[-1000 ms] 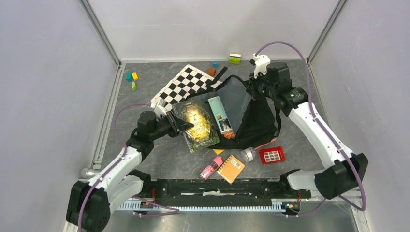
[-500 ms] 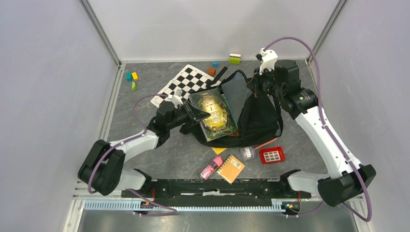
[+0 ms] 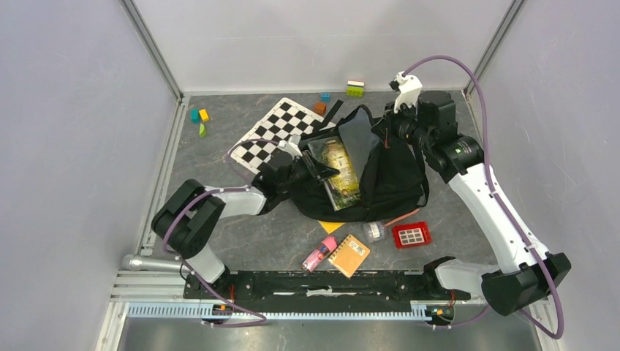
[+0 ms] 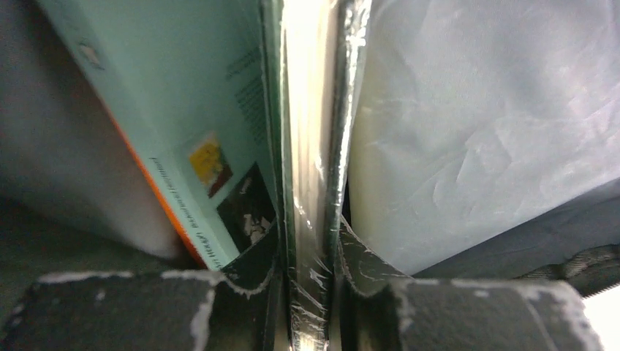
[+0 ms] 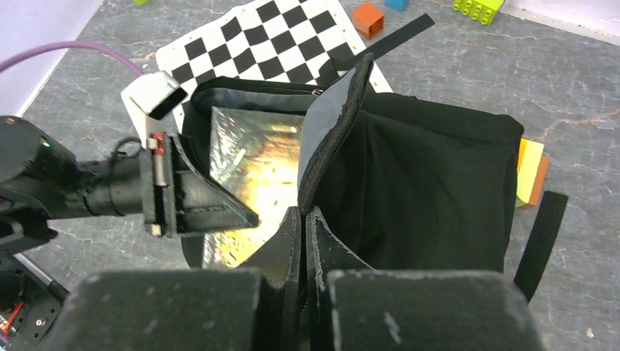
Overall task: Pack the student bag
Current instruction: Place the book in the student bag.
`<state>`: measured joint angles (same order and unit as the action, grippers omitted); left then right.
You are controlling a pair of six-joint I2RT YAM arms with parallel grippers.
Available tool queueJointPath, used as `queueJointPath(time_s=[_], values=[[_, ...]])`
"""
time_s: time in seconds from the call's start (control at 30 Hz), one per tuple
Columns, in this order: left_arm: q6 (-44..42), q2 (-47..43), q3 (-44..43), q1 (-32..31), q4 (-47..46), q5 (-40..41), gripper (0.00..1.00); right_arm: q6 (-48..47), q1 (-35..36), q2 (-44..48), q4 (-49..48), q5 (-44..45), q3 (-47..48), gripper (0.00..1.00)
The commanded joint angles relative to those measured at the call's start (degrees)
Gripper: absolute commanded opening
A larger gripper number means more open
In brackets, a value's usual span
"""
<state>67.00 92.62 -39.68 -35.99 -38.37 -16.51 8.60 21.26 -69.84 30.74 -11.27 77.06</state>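
Observation:
The student bag (image 3: pixel 398 183) lies mid-table, black, its mouth facing left. My right gripper (image 3: pixel 382 134) is shut on the zipper edge of its grey-lined flap (image 5: pixel 333 124) and holds it up. My left gripper (image 3: pixel 324 170) is shut on a shrink-wrapped green book (image 3: pixel 340 175), whose far end sits inside the bag's mouth. In the left wrist view the book's edge (image 4: pixel 311 183) is pinched between my fingers, with a teal book (image 4: pixel 183 110) on its left and the grey lining (image 4: pixel 475 131) on its right. The right wrist view shows the left gripper (image 5: pixel 219 212) at the book (image 5: pixel 248 157).
A checkered board (image 3: pixel 274 131) lies partly under the bag at the back left. In front of the bag are an orange notebook (image 3: pixel 349 254), a pink object (image 3: pixel 319 254), a clear round item (image 3: pixel 374 232) and a red case (image 3: pixel 411 235). Coloured blocks (image 3: pixel 199 115) sit near the back.
My left arm has reached right and carried the green book from the bag's left side into its mouth, covering the teal book. The right gripper has raised the flap slightly.

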Motion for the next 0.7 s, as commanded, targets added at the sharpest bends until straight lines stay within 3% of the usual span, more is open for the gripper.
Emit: queueJointPath(time_s=[0.0, 0.1, 0.2, 0.43, 0.67], values=[[-2.1, 3.5, -5.2, -3.8, -6.8, 3.1, 0.02, 2.2, -0.2, 2.0, -7.4, -2.2, 0.1, 0.00], [-3.5, 6.6, -7.8, -5.8, -5.2, 5.4, 0.03, 2.6, 0.2, 1.7, -7.9, -1.9, -0.4, 0.00], [-6.1, 8.7, -11.2, -7.4, -1.5, 7.5, 0.20, 2.4, 1.0, 1.6, -7.9, 0.0, -1.0, 0.00], [-19.1, 3.4, -14.1, -7.8, 18.1, 16.1, 0.99, 1.5, 1.5, 1.5, -8.2, 6.7, -2.3, 0.00], [-28.4, -12.5, -8.0, -7.0, 34.7, 27.2, 1.00, 0.2, 1.5, 0.8, -10.3, 12.1, -0.1, 0.00]])
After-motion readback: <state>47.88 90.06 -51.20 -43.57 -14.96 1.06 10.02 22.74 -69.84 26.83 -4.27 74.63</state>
